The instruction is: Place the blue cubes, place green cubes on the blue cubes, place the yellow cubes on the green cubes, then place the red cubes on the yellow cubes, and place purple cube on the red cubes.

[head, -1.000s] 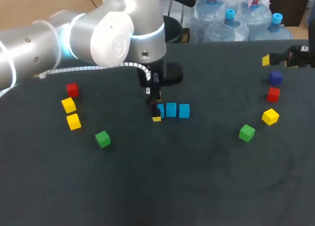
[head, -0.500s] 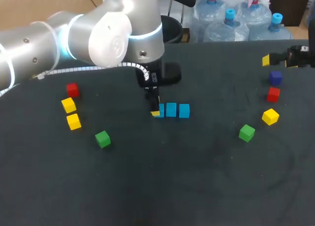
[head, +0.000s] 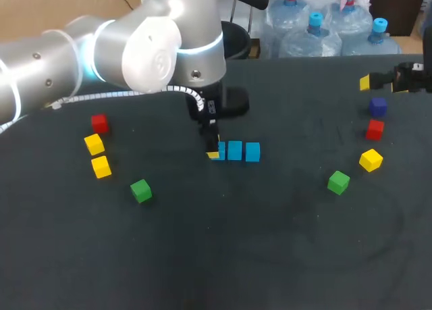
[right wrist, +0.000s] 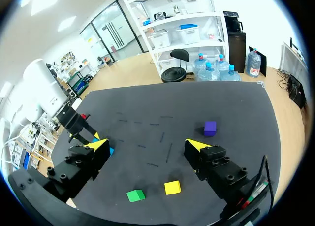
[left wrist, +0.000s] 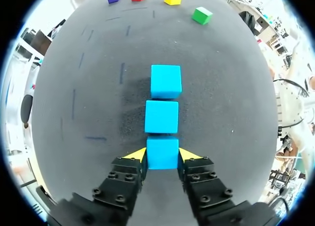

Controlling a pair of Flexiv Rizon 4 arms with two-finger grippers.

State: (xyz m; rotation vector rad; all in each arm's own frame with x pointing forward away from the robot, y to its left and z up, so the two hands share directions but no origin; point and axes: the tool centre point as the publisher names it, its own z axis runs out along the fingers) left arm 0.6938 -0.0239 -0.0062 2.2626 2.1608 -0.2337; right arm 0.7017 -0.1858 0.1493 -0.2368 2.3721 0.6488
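Three blue cubes lie in a row mid-table. My left gripper point(head: 214, 152) comes down on the leftmost blue cube point(left wrist: 162, 151), with a yellow-tipped finger pressed against each side of it, so it is shut on that cube. Ahead of it follow the middle blue cube point(left wrist: 161, 116) and the far blue cube point(left wrist: 166, 80). My right gripper point(head: 379, 84) hovers open at the far right, above the purple cube point(head: 378, 107); nothing is between its fingers point(right wrist: 147, 146).
On the left lie a red cube point(head: 100, 123), two yellow cubes point(head: 94, 144) point(head: 101, 167) and a green cube point(head: 141, 190). On the right lie a red cube point(head: 374, 129), a yellow cube point(head: 370, 160) and a green cube point(head: 338, 182).
My left gripper's fingers have drawn together onto the leftmost blue cube. The right arm and the other cubes have not moved.
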